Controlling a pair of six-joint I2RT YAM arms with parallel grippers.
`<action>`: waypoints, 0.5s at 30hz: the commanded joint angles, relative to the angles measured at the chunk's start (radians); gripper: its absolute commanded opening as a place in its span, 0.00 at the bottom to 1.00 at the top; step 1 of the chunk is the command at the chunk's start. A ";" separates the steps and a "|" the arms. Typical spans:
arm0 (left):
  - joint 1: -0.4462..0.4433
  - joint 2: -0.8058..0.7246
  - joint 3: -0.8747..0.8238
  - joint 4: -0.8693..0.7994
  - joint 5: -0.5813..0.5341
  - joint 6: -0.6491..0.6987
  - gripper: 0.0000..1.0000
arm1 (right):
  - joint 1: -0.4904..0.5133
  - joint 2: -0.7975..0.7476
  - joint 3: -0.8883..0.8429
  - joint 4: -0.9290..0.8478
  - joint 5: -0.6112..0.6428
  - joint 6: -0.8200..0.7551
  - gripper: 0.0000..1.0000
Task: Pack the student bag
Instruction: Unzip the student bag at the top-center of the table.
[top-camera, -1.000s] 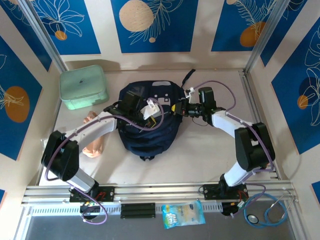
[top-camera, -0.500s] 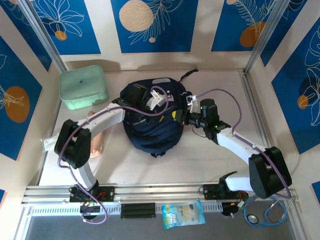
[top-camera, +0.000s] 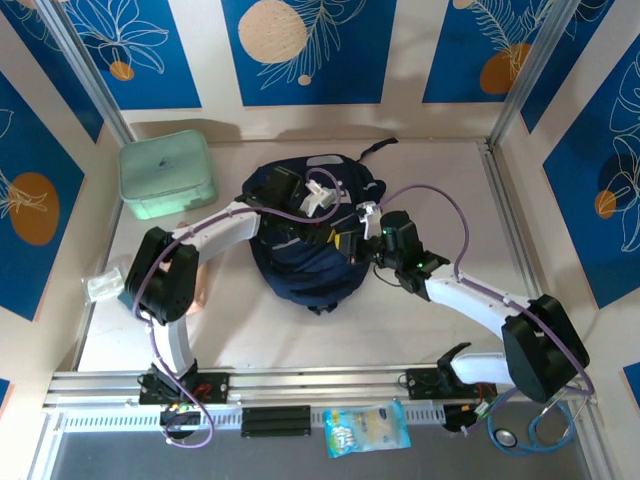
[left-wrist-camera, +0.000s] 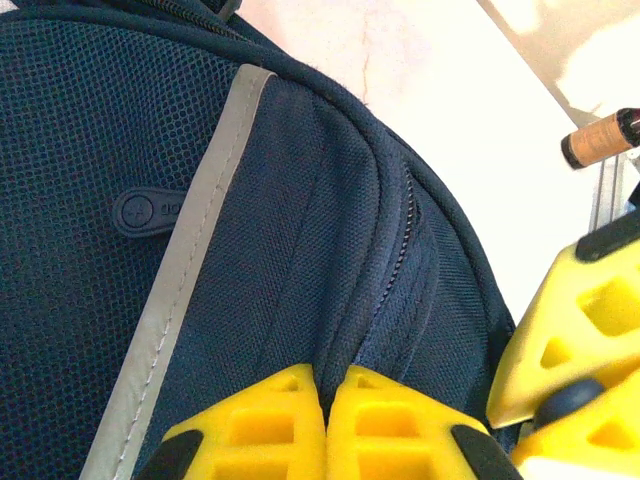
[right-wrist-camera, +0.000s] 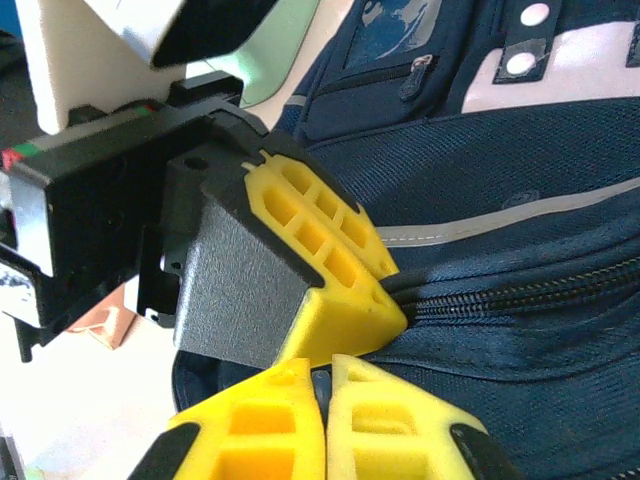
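Large dark navy fabric backpack with grey stripe and black straps (top-camera: 300, 268) lies at mid-table on the pale table top (top-camera: 420, 320), slightly toward the far side, between the two arms. Left gripper (left-wrist-camera: 325, 385): yellow fingers clenched together, nipping a fold of navy fabric beside a zip line. Right gripper (right-wrist-camera: 325, 375): fingers likewise pressed tight on the fabric at the zip seam, touching or just beside the left gripper's tip; whether either holds the zip pull itself, cannot tell. The zip section visible in the wrist views looks closed; no open mouth of the bag is visible. Mint green lidded plastic box (top-camera: 168, 175) sits outside the bag at far left, and a pinkish-tan object (top-camera: 199, 292) lies left of the bag, partly hidden by the left arm. A printed snack packet (top-camera: 367, 428) and a blue stethoscope (top-camera: 530, 425) rest off the table on the near rail. Judgement: early stage. Both grippers are working at the zip, the loose items are not yet packed, and the contents of the bag are unknown.
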 joint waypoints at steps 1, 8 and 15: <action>0.011 0.016 0.089 0.218 0.024 -0.063 0.00 | 0.065 0.012 0.013 -0.040 -0.088 -0.023 0.05; 0.012 0.079 0.128 0.327 0.071 -0.201 0.00 | 0.158 0.093 0.033 -0.066 0.031 -0.033 0.06; 0.020 0.041 0.096 0.274 0.048 -0.132 0.00 | 0.120 -0.001 0.005 -0.075 0.078 0.022 0.20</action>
